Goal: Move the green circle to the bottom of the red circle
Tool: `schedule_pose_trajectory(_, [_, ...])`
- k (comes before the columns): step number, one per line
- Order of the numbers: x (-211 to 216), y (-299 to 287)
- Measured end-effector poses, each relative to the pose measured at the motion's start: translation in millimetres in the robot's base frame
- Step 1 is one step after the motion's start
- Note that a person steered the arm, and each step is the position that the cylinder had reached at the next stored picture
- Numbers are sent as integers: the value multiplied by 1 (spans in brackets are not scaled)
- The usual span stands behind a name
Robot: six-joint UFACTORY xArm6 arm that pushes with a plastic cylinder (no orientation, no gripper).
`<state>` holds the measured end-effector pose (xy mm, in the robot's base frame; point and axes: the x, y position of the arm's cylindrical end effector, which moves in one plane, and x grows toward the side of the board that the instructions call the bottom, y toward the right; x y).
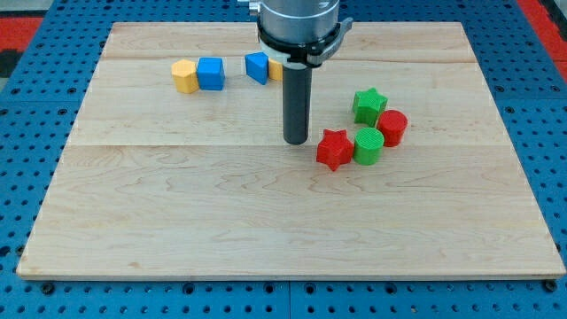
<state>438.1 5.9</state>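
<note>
The green circle lies on the wooden board, touching the red circle at that block's lower left. A red star touches the green circle on its left. A green star sits just above, against the red circle's upper left. My tip rests on the board a little left of the red star, apart from it, at about the same height in the view as the green circle.
A yellow block and a blue cube touch at the view's top left. A blue block and a partly hidden yellow block sit behind the rod. The board's edges border a blue pegboard.
</note>
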Motion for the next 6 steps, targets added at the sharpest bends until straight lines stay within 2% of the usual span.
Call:
schedule_pose_trajectory(1, [8, -14])
schedule_pose_trajectory(2, [-3, -25])
schedule_pose_trajectory(3, [-3, -14])
schedule_pose_trajectory(4, [-2, 5])
schedule_pose_trajectory(6, [-25, 86])
